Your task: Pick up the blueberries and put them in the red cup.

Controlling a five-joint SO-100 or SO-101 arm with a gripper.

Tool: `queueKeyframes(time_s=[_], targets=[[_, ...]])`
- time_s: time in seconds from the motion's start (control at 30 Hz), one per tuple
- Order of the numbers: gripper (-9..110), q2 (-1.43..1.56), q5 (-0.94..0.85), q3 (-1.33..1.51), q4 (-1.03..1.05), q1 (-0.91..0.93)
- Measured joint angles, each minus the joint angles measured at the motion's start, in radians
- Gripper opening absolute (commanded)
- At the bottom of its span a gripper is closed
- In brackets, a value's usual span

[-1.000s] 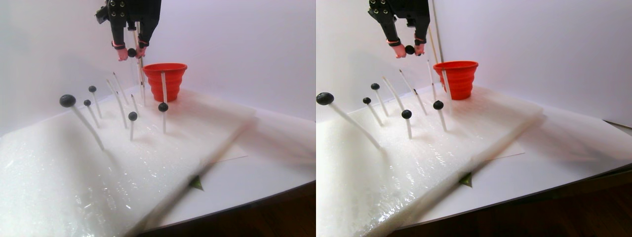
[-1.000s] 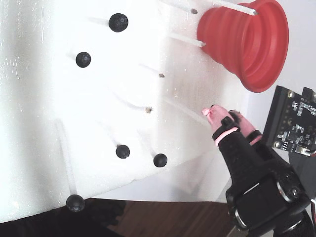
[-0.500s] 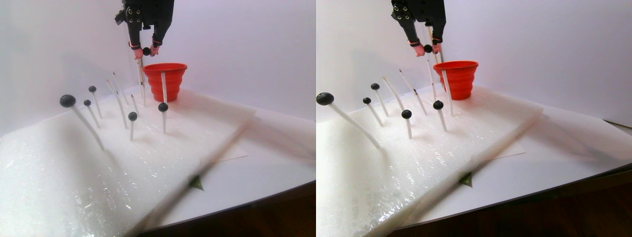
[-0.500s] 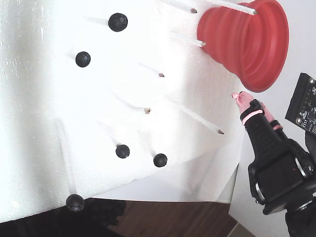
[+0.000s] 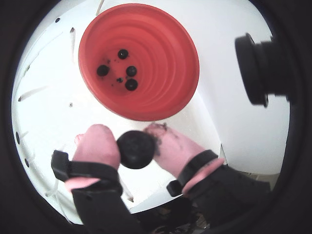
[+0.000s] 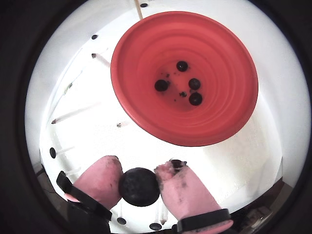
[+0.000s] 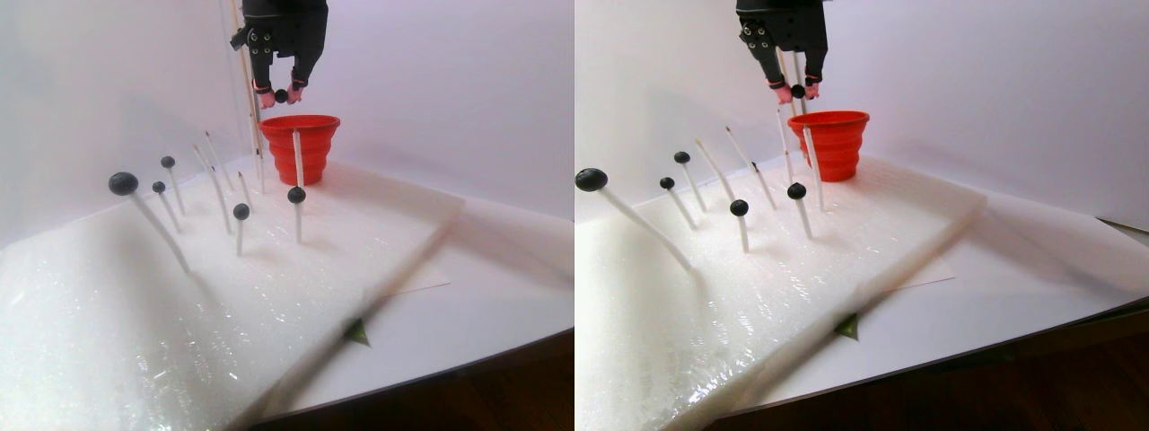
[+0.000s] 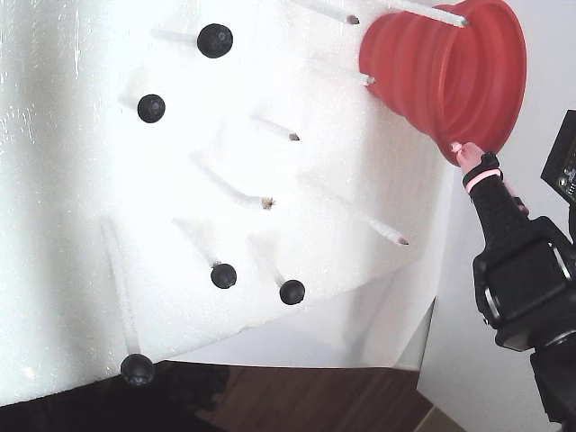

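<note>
The gripper [image 5: 137,146] is squeezed on one blueberry [image 5: 135,149], low in the middle of both wrist views. Its pink fingertips [image 6: 102,179] press the berry from both sides. The red cup [image 5: 161,83] sits just above it in those views, wide open, with four berries [image 6: 195,98] lying at its bottom. In the stereo pair view, the gripper hangs at the top, over the near edge of the cup [image 7: 301,144]. Five more berries [image 7: 123,183] sit on white sticks [image 7: 162,232] left of the cup, poked into a white foam sheet [image 7: 135,341]. In the fixed view, the cup [image 8: 450,76] is at the upper right.
</note>
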Motion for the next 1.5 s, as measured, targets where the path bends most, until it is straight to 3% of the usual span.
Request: queueKeyframes(time_s=[0.87,1.03,1.5], targets=[[14,-0.225,0.04,-0.232,-0.057,0.041],[19,-0.244,0.049,-0.25,-0.067,0.049],[17,-0.227,0.052,-0.249,-0.037,0.051]])
